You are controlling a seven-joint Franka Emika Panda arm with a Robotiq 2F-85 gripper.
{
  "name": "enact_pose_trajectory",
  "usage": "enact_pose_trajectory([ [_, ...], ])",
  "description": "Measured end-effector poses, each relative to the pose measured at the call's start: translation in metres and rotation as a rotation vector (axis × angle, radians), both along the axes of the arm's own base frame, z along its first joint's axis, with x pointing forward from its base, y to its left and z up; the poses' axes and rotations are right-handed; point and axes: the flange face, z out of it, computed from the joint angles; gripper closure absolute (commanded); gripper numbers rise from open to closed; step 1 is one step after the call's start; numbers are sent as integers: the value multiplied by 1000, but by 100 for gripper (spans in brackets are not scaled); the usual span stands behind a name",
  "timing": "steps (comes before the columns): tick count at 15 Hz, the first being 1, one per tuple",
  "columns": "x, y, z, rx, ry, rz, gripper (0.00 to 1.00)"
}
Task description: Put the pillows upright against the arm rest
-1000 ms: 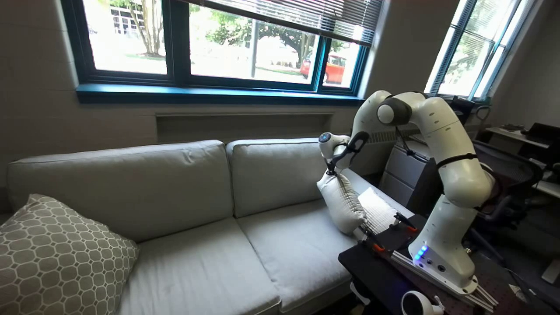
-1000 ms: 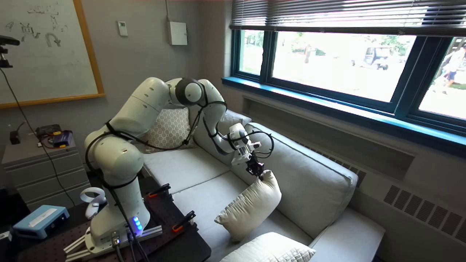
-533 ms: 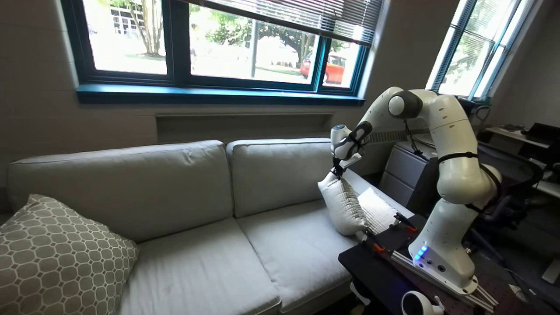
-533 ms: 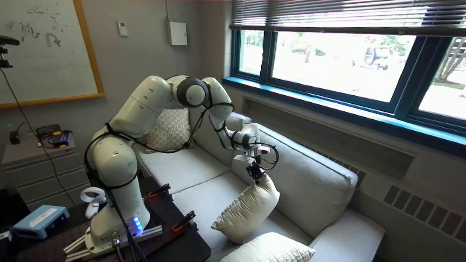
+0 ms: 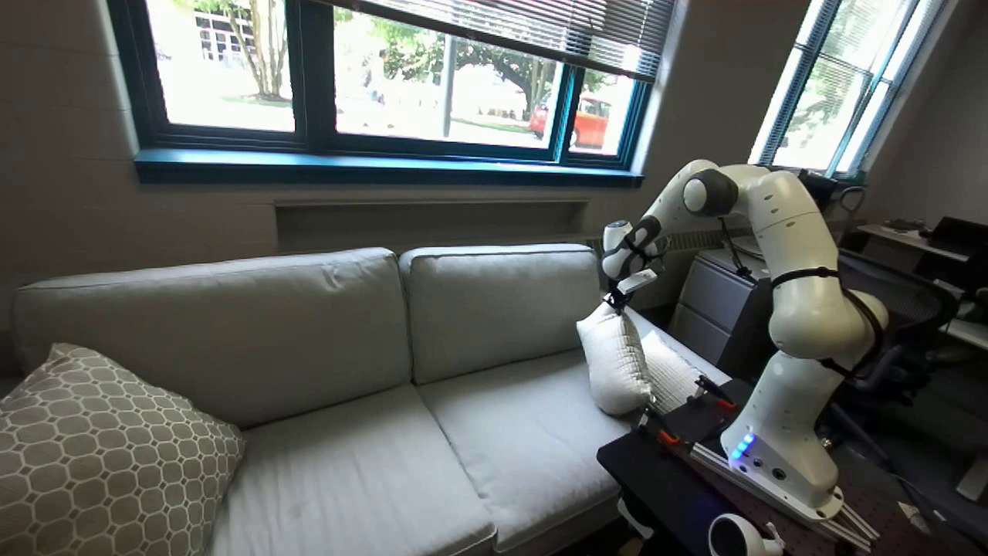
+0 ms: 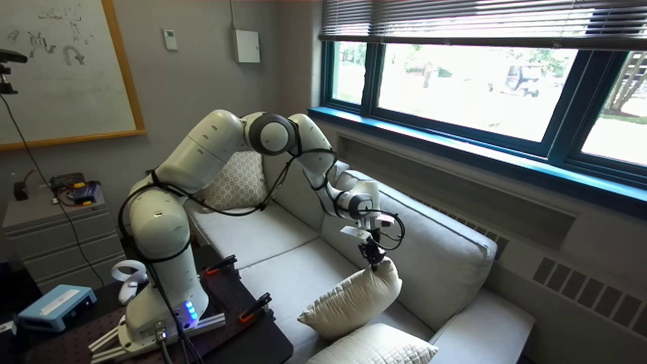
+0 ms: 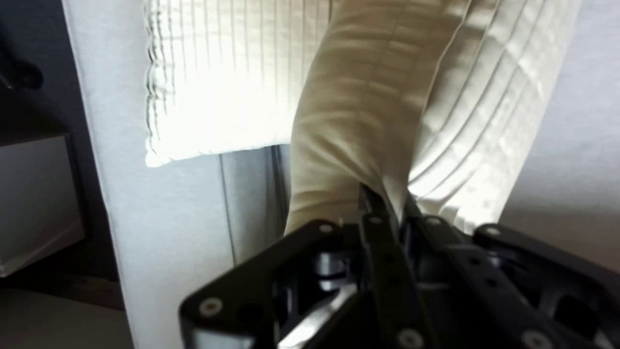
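My gripper (image 5: 615,301) is shut on the top corner of a cream-white pillow (image 5: 614,363), and the fabric is pinched between the fingers in the wrist view (image 7: 390,201). In both exterior views this pillow (image 6: 354,303) hangs tilted below the gripper (image 6: 374,264), its lower edge close to the seat; contact is unclear. The second cream-white pillow (image 6: 379,348) is beside it, towards the arm rest (image 6: 485,328); it also shows in the wrist view (image 7: 227,92), partly over the arm rest (image 7: 164,237). Its lower part is hidden in an exterior view (image 5: 671,374).
Sofa back cushions (image 5: 502,309) stand behind the held pillow. A lattice-patterned cushion (image 5: 116,455) sits at the far sofa end. The robot's black table (image 6: 263,344) with orange-black clamps (image 6: 255,308) borders the seat front. A grey cabinet (image 5: 714,309) stands beyond the arm rest.
My gripper has moved towards the arm rest with the pillow's corner in it, and a little lower. The held pillow has shifted closer to the second pillow, which has stayed still.
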Motion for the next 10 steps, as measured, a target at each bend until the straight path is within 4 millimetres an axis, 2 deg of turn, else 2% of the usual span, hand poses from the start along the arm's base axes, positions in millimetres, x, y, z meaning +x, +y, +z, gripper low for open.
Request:
enact_pose_trajectory([
  [2, -3, -26, -2, -51, -19, -21, 92],
  [4, -5, -42, -6, -118, -55, -35, 92],
  [6, -6, -49, -12, -195, -95, -40, 92],
  [10, -2, -46, -18, -357, -172, -35, 92],
])
